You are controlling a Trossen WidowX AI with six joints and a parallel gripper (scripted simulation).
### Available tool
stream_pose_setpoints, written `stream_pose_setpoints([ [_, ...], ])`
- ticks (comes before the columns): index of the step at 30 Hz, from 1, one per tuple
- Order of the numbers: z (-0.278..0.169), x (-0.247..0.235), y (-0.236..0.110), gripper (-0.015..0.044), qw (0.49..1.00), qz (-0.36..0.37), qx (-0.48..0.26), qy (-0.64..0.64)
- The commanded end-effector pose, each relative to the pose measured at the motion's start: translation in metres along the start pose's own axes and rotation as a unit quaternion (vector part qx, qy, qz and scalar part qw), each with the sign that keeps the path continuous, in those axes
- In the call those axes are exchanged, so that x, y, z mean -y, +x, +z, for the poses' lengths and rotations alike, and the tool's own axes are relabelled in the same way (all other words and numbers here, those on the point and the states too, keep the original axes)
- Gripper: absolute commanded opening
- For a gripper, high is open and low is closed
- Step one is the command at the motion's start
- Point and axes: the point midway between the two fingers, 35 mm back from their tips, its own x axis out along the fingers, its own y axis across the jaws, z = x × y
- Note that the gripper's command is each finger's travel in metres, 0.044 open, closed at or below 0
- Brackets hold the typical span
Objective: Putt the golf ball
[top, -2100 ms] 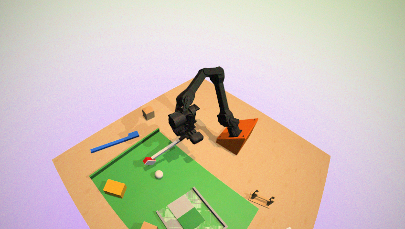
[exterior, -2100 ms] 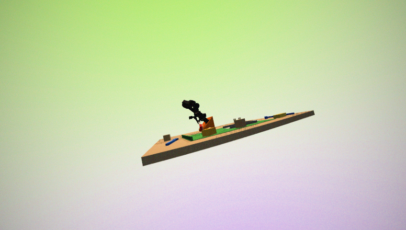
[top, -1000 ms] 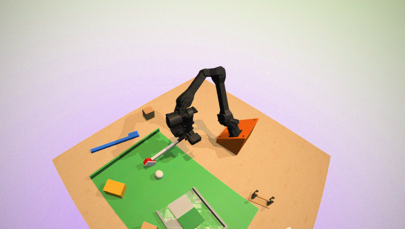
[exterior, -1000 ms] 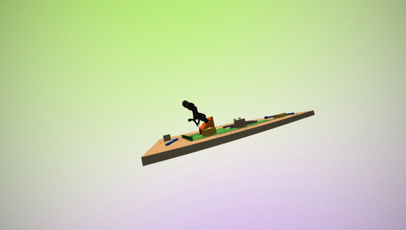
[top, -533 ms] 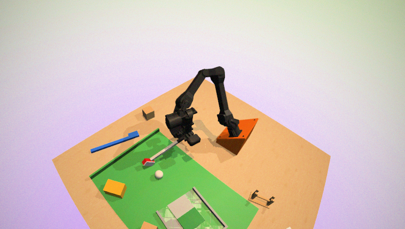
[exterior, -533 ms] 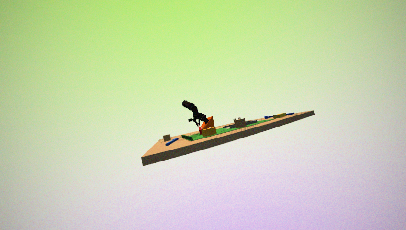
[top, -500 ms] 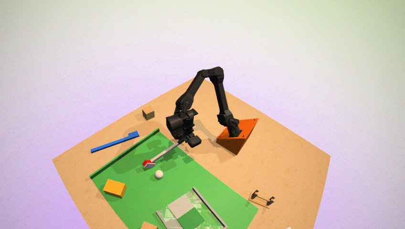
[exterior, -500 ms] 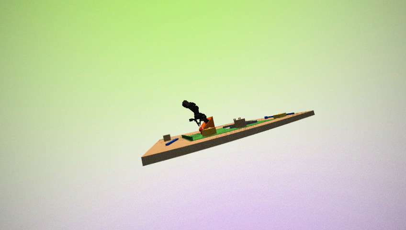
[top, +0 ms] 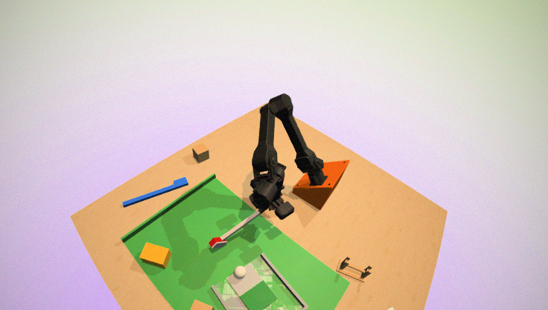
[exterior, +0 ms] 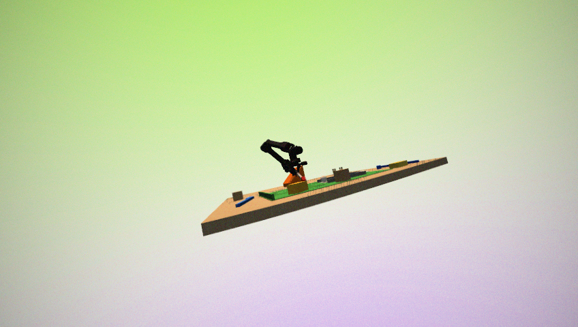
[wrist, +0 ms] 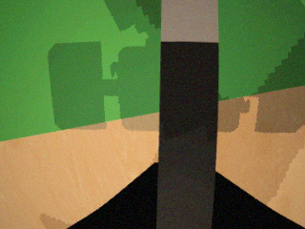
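Your arm (top: 286, 126) rises from its foot right of frame centre in the top view, climbs to a sharp elbow near the upper middle, then folds back down toward the lower left. The forearm drops steeply, ending in a bulky wrist (top: 265, 184) just below centre. Your gripper (top: 263, 209) points down and to the lower left, its fingers clamped on the putter (top: 240, 227) by the black grip. In the wrist view the putter runs straight up the middle of the frame, dark gripper body flaring out at the bottom edge
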Motion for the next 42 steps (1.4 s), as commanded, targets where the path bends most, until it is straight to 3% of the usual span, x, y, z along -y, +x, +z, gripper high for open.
stream_pose_setpoints([
  [1, 0.003, -0.004, -0.014, 0.0, 1.0, 0.0, 0.006, 0.003],
  [10, 0.001, -0.003, -0.057, 0.0, 1.0, 0.0, 0.006, 0.003],
  [42, 0.001, -0.003, -0.049, 0.0, 1.0, -0.002, 0.004, -0.001],
])
